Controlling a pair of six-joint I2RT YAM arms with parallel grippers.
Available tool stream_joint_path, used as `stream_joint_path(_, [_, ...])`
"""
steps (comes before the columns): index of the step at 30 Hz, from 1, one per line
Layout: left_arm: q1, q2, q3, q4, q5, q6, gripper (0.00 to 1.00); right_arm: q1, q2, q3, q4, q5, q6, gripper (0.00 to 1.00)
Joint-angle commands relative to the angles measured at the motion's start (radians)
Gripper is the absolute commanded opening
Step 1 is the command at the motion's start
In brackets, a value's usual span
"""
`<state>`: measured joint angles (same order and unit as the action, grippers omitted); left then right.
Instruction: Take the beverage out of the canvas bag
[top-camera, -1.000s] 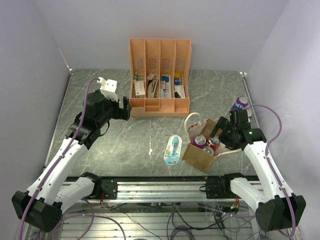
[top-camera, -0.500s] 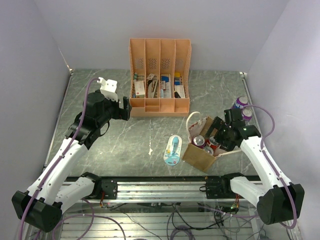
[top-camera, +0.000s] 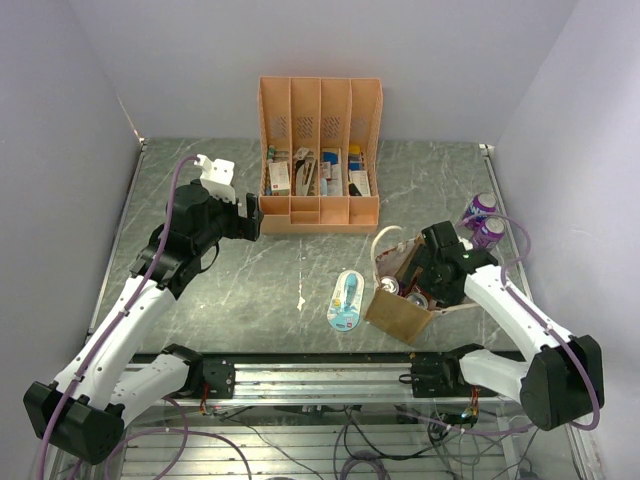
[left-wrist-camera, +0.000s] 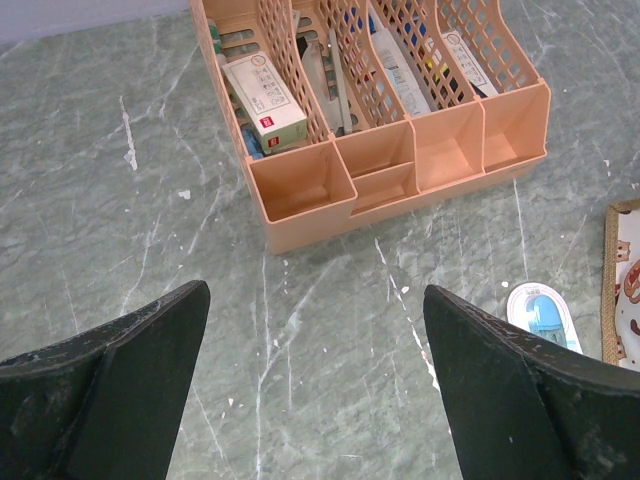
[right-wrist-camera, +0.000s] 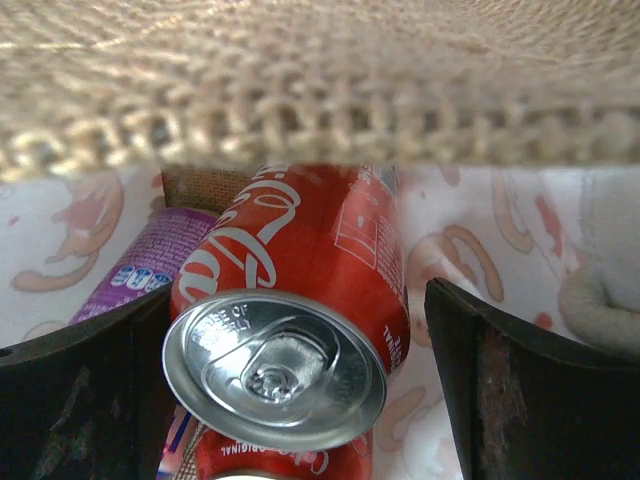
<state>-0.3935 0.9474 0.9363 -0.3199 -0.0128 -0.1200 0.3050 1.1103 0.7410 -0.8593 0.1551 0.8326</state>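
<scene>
Right wrist: red, silver-topped can (right-wrist-camera: 300, 255) lies inside the canvas bag (right-wrist-camera: 300, 95).

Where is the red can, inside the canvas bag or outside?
Inside. Right wrist view: the red can sits under the canvas bag rim, between the open right pincer fingers.

Canvas bag (right-wrist-camera: 320, 100) rim blurred (close); purple can (right-wrist-camera: 140, 268) half-hidden.

Cola can (right-wrist-camera: 290, 300) lies in canvas bag (top-camera: 400, 312), seemingly atop another.
</scene>
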Motion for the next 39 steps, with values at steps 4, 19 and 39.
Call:
stream_joint_path(4, [0.010, -0.001, 0.038, 0.007, 0.029, -0.006, 0.98, 0.059, 0.014, -0.045, 0.003, 0.052, 0.104, 0.88])
stream_joint_path(19, [0.010, 0.006, 0.040, 0.003, 0.029, -0.006, 0.98, 0.063, -0.079, 0.057, -0.080, 0.150, 0.165, 0.30])
stream_joint_path(39, [0.010, 0.013, 0.042, 0.002, 0.030, -0.006, 0.98, 0.062, -0.078, 0.188, -0.094, 0.179, 0.092, 0.00])
